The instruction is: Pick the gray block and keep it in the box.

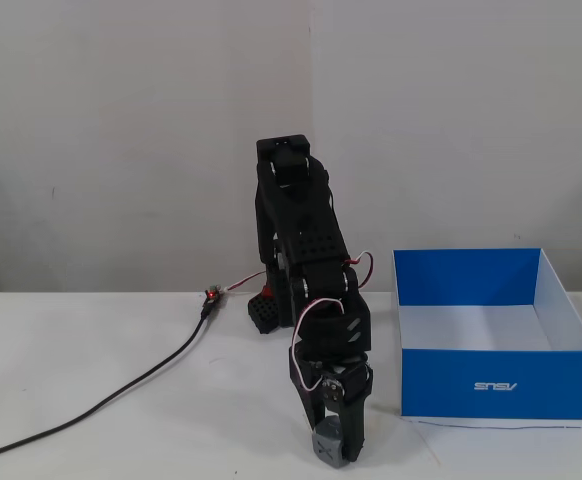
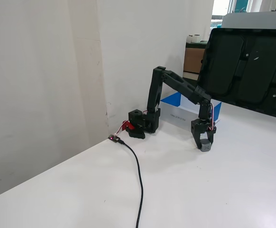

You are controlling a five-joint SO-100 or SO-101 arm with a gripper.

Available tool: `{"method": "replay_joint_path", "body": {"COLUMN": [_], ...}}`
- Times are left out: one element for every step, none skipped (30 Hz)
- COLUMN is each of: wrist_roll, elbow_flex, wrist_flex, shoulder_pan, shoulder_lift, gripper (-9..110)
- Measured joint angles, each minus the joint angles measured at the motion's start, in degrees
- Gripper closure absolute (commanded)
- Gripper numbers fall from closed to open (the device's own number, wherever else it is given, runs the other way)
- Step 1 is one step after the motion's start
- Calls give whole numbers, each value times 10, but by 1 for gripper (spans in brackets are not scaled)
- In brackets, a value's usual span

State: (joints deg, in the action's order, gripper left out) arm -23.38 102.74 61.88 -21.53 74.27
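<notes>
The gray block (image 1: 328, 444) is a small dark-gray cube with an X groove on its face, resting on the white table in front of the arm. My black gripper (image 1: 333, 446) points straight down and its fingers sit on both sides of the block, closed against it. In the other fixed view the block (image 2: 205, 144) shows between the fingertips of the gripper (image 2: 204, 144) at table level. The box (image 1: 491, 384) is blue and white outside and inside, open on top and empty, to the right of the gripper in this fixed view. In the other fixed view the box (image 2: 174, 100) is partly hidden behind the arm.
A black cable (image 1: 121, 390) runs from a small connector board (image 1: 211, 297) toward the front left of the table. The arm's base (image 2: 140, 124) stands by the white wall. A large dark panel (image 2: 252, 71) leans at the far right in a fixed view.
</notes>
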Motion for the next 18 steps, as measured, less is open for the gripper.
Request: {"method": "replay_joint_path", "body": {"wrist_roll": [0,0,0,0,0,0,0,0,0,0,0,0,0,3,6,11,16,21], "elbow_flex": [-3,-5,-8,-11,-14,-18,-19,-22,-25,-31,-38,-44,-52,-60,-68,-76,-84,-93], "wrist_flex": [0,0,0,0,0,0,0,0,4,11,18,24,32,41,50,60,70,80], "shoulder_pan": [0,0,0,0,0,0,0,0,0,0,0,0,0,-2,-4,-9,-13,-18], "shoulder_lift": [0,-1,-1,-1,-1,-1,-1,-1,-1,-1,-1,-1,-1,2,5,12,21,33], "gripper": [94,95,95,96,96,97,97,97,97,97,97,97,97,97,97,97,97,97]}}
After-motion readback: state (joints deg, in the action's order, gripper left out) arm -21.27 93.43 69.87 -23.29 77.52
